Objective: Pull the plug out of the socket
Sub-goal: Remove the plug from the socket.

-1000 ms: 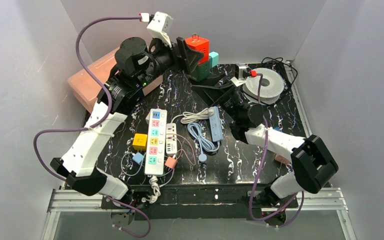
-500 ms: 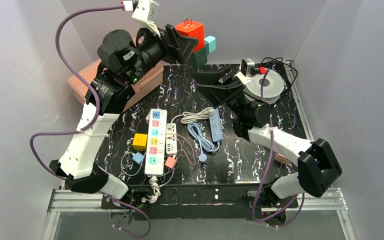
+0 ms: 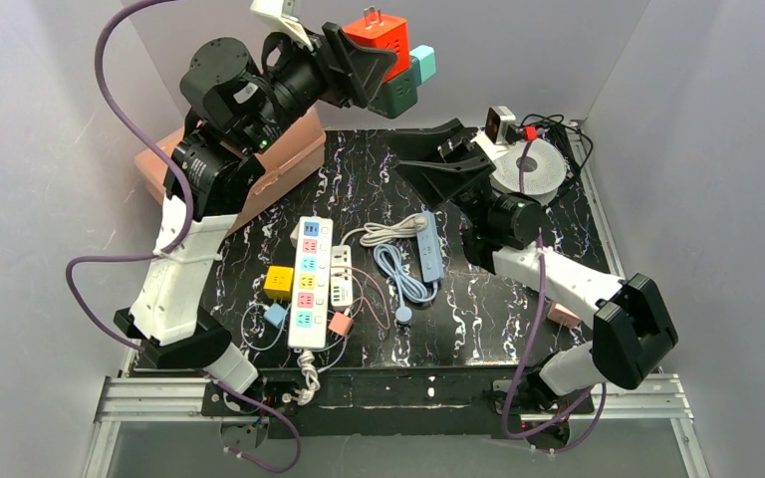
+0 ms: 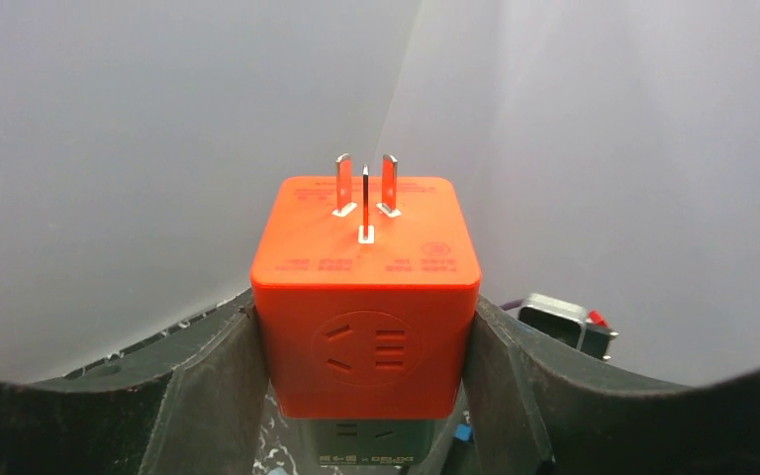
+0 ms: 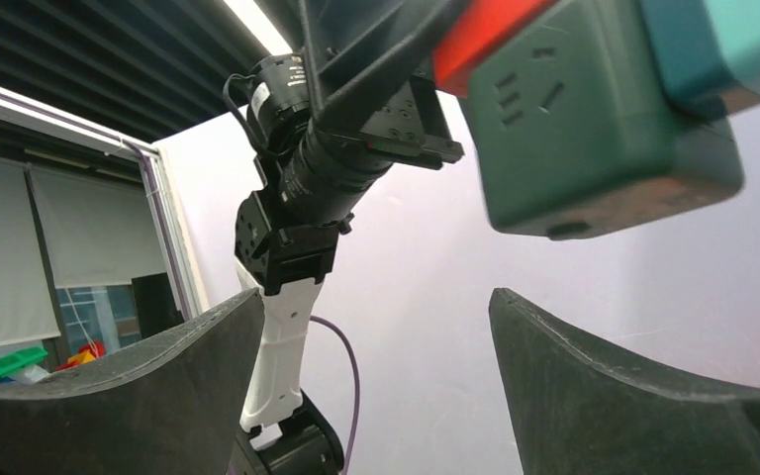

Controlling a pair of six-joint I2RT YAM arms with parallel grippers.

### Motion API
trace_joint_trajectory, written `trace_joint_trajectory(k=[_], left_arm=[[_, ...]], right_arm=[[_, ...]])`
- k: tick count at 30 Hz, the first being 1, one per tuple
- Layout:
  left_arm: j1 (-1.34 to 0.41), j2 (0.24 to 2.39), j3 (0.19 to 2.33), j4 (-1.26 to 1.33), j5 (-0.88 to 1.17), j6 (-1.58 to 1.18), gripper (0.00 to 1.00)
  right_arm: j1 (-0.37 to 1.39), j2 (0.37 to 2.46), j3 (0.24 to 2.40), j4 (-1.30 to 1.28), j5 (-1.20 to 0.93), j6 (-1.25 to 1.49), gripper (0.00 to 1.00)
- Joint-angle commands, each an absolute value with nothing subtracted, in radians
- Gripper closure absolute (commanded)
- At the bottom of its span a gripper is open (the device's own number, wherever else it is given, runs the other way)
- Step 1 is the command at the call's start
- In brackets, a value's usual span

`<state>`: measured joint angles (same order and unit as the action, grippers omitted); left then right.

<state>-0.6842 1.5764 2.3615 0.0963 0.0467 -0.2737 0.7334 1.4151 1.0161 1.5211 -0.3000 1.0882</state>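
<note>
White walls enclose a black marbled table (image 3: pixel 558 269). At far left a pink box (image 3: pixel 289 164) is noted at the table's edge. Above it the left hand (image 3: pixel 371 72) is raised well clear of the table and is pressed onto two opposite faces of an orange cube adapter (image 4: pixel 366 287), whose bare prongs point upward in the wrist camera's view. A green cube adapter (image 3: pixel 396 97) hangs from the orange one and appears to be plugged into it. A small teal cube (image 3: pixel 420 62) is stuck to its right side. Lower centre, a white power strip (image 3: pixel 309 284) and a blue strip (image 3: pixel 430 247) are left lying flat. Right of centre the right hand (image 5: pixel 376 336) is spread wide and empty, just under the green cube and not touching it. A cable reel (image 3: pixel 528 169) sits at far right. The cubes are judged light, rigid and smooth-sided, held together only by prong friction. The green cube is best taken on two opposite flat faces, clear of the teal piece, and drawn straight off without twisting.
</note>
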Motion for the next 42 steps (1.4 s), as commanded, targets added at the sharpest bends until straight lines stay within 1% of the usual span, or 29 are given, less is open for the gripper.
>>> trace_joint_trajectory(k=[1,7,15,19,22,23,25,26,27,31,33,34,35,36,38,39,40,42], left_arm=[[-0.685,1.537,2.461,0.229,0.082,-0.303,1.00],[-0.685,1.506,2.420,0.228,0.105,-0.324,1.00],[-0.684,1.474,2.394,0.228,0.120,-0.322,1.00],[-0.684,1.462,2.378,0.233,0.118,-0.321,1.00],[-0.685,1.462,2.371,0.238,0.115,-0.319,1.00],[-0.684,1.463,2.368,0.241,0.115,-0.319,1.00],[-0.684,1.462,2.360,0.246,0.113,-0.319,1.00],[-0.684,1.462,2.357,0.249,0.112,-0.319,1.00],[-0.684,1.461,2.352,0.251,0.110,-0.319,1.00],[-0.684,1.452,2.328,0.261,0.108,-0.310,1.00],[-0.684,1.446,2.310,0.264,0.105,-0.302,1.00],[-0.684,1.440,2.298,0.266,0.101,-0.296,1.00],[-0.685,1.433,2.282,0.266,0.093,-0.293,0.93],[-0.684,1.419,2.259,0.265,0.080,-0.291,0.80],[-0.685,1.387,2.205,0.262,0.054,-0.277,0.53],[-0.685,1.370,2.171,0.263,0.045,-0.260,0.44],[-0.685,1.350,2.136,0.268,0.036,-0.245,0.36],[-0.685,1.312,2.062,0.273,0.042,-0.193,0.30]], right_arm=[[0.738,1.456,1.113,1.609,-0.269,1.095,0.08],[0.737,1.521,1.181,1.608,-0.188,1.102,0.08],[0.736,1.648,1.357,1.610,-0.138,1.157,0.08],[0.736,1.664,1.377,1.610,-0.076,1.168,0.08],[0.738,1.675,1.405,1.611,-0.088,1.182,0.07],[0.738,1.682,1.419,1.610,-0.094,1.192,0.09],[0.737,1.692,1.445,1.612,-0.104,1.206,0.16],[0.738,1.696,1.455,1.611,-0.111,1.212,0.21],[0.737,1.698,1.462,1.611,-0.117,1.215,0.28],[0.738,1.695,1.463,1.611,-0.127,1.230,0.58],[0.738,1.691,1.463,1.612,-0.131,1.231,0.76],[0.738,1.686,1.458,1.612,-0.126,1.231,0.88],[0.738,1.677,1.447,1.612,-0.116,1.230,0.97],[0.737,1.667,1.434,1.611,-0.109,1.225,0.99],[0.731,1.636,1.397,1.610,-0.101,1.208,0.99],[0.725,1.620,1.377,1.611,-0.102,1.204,0.99],[0.717,1.602,1.356,1.611,-0.106,1.203,0.99],[0.702,1.568,1.313,1.609,-0.142,1.196,0.99]])
